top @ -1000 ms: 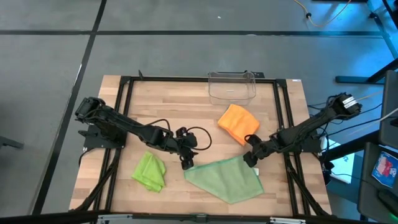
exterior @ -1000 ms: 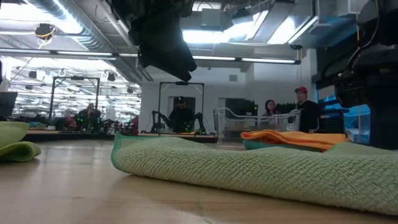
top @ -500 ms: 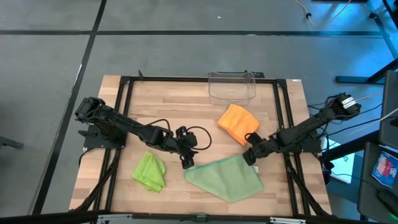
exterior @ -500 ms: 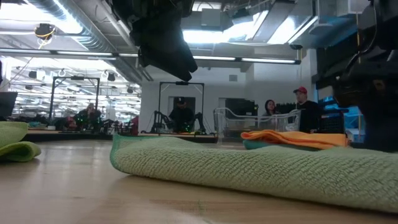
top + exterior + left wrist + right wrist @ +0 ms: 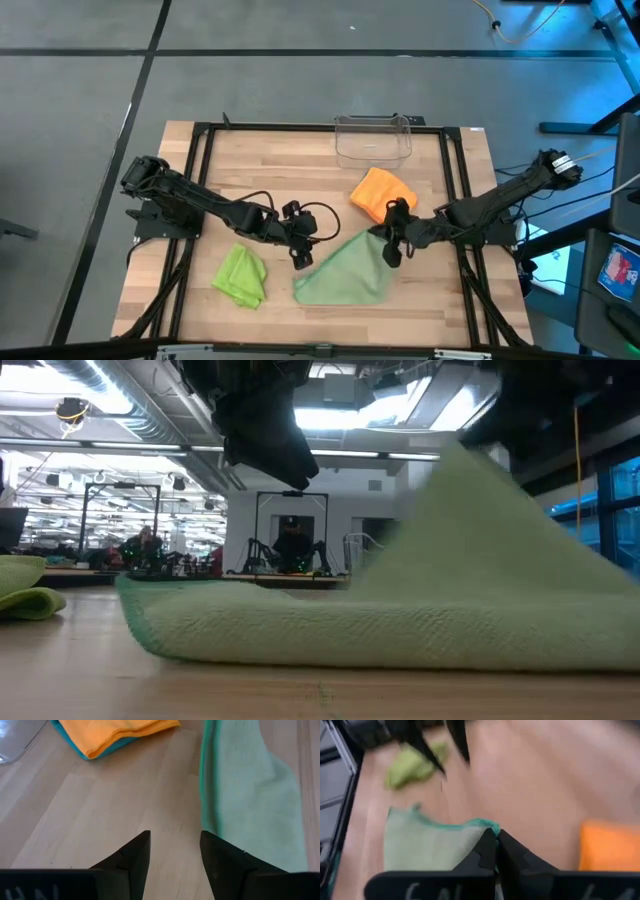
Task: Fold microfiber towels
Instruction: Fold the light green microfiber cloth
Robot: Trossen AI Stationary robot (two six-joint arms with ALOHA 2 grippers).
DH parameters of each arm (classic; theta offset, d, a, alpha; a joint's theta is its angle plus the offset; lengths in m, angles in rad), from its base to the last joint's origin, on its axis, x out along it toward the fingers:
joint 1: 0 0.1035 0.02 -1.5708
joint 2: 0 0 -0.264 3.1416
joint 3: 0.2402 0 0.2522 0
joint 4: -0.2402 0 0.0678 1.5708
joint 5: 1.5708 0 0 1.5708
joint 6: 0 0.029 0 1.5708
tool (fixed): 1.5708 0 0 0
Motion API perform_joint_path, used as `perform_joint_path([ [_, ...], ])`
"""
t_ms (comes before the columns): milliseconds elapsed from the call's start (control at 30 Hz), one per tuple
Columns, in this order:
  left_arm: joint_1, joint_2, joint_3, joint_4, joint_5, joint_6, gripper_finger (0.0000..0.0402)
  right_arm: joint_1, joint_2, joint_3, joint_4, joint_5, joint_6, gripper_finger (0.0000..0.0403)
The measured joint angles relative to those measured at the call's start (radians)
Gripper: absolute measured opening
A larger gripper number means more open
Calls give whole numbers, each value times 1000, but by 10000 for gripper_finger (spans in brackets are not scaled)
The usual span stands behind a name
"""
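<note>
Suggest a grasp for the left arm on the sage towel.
Take the sage towel at its near flat corner, by the open left gripper. Come from above and pinch the teal-stitched edge; that part lies flat on the table while the right gripper lifts the other corner.

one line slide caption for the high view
Right gripper lifts a corner of the sage towel while the left gripper waits open beside it.

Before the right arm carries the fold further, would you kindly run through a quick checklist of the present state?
1. Right hand shut on the sage towel edge: ok; the right wrist view shows the fingers closed on it.
2. Lifted side rising clear of the table: ok, per the low view.
3. Left hand pinning the opposite corner: not ok; it is open beside the towel.
4. Orange towel out of the fold's path: not ok; it lies right beside the lifted corner.
5. Lime towel out of the way: ok.
6. Edges lining up: cannot tell.
</note>
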Motion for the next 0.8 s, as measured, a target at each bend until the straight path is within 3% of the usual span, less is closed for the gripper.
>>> perform_joint_path([
  [167,0,0,0,1,-2,0,164,0,0,125,-22,50,-238,2],
  [400,0,0,0,1,-3,1,164,0,0,242,-49,82,-442,2],
  [633,0,0,0,1,-15,2,164,0,-1,313,-166,256,-472,2],
  [800,0,0,0,16,-65,33,164,0,-2,329,-189,325,-470,2],
])
